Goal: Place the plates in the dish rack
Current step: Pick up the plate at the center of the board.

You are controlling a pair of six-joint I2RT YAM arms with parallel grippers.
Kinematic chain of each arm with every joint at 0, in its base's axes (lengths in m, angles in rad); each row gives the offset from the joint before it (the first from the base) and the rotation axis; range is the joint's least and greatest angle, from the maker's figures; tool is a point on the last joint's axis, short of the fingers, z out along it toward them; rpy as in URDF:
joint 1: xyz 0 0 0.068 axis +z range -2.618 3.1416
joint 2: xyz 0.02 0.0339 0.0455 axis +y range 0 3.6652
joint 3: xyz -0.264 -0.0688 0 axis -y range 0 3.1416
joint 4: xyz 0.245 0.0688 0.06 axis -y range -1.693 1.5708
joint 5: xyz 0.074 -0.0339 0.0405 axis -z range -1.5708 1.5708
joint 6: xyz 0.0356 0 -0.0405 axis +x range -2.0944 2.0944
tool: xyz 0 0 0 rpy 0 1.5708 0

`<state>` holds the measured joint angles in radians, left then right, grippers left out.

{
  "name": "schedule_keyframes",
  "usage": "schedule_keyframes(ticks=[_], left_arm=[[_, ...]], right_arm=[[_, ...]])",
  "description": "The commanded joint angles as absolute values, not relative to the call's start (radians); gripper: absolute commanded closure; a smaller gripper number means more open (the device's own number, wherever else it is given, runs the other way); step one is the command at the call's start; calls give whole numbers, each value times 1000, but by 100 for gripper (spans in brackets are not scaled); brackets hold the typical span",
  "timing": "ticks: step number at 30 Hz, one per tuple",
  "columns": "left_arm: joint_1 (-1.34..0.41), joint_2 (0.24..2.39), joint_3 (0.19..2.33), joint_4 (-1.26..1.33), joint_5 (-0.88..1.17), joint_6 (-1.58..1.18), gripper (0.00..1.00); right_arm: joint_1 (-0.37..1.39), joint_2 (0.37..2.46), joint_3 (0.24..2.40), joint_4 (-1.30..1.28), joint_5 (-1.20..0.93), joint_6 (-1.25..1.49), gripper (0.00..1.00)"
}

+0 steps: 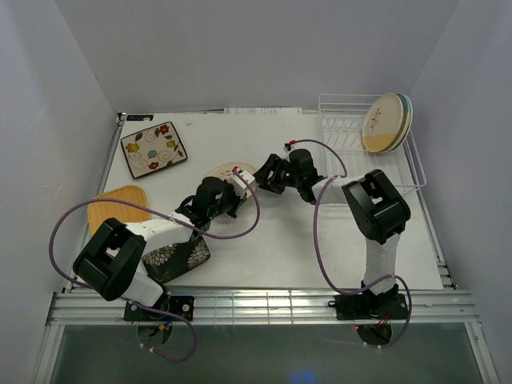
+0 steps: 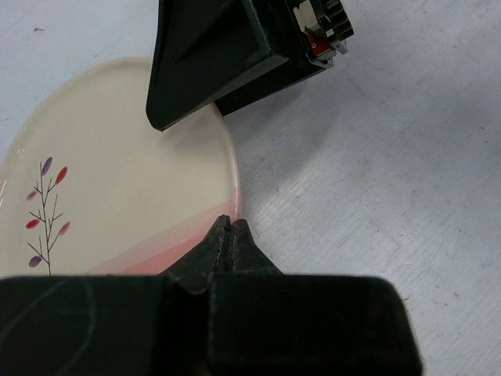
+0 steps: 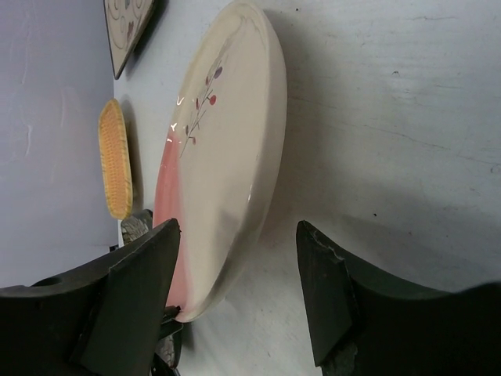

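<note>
Grasping the pink-half plate (image 3: 227,157)
Left tool (image 2: 228,227) closed at its rim; right tool (image 3: 239,239) open astride it, should clamp next.

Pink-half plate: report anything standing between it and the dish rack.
Nothing visible does. Between the pink-half plate and the dish rack lies only bare table, apart from the right tool itself, open astride the plate's rim. The plates already racked stand at the rack's right end.
</note>
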<state>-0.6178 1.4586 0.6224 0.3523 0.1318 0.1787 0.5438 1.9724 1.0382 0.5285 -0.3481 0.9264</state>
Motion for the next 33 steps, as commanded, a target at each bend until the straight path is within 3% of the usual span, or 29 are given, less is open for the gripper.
schedule_keyframes(ticks=[1,11,18,28,33], left_arm=[[-607,1391,621,423,130,167,100],[-607,1387,617,423,147,167,100],[-607,1384,615,425,158,167,100],[-607,1384,614,423,169,172,100],[-607,1379,611,425,175,175,100]], right_arm=[[549,1977,1075,595,-371,953,33],[551,2060,1071,756,-433,1084,34],[552,2065,1062,785,-430,1104,44],[552,2085,1045,871,-474,1152,92],[552,2076,1031,887,-463,1154,92]])
